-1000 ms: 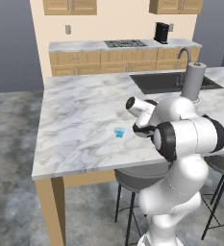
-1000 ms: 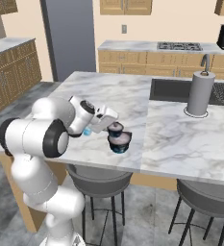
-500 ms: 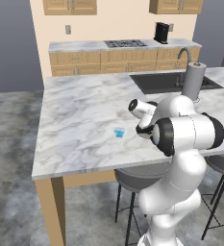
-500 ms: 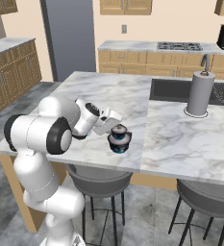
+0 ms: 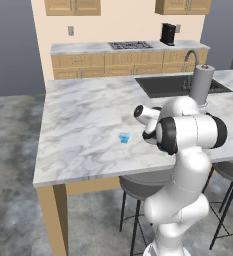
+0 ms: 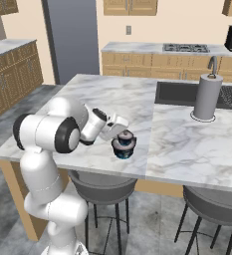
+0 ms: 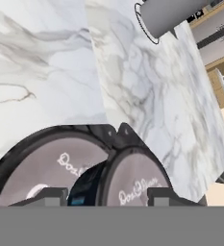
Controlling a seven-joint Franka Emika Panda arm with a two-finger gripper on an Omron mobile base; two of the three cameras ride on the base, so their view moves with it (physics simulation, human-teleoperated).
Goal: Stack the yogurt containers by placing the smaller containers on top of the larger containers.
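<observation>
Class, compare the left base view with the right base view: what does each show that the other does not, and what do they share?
Left base view alone: the tiny blue cup standing by itself on the island, to the left of the arm.

Right base view alone: the small dark tub sitting on the wide blue tub near the island's front edge, with the claw right beside them.

Both: the marble island, the sink, the paper towel roll, the stove on the back counter, and stools tucked under the front edge.

Marble island (image 5: 83,120): tubs (image 6: 123,145), paper-towel roll (image 6: 207,97).
</observation>
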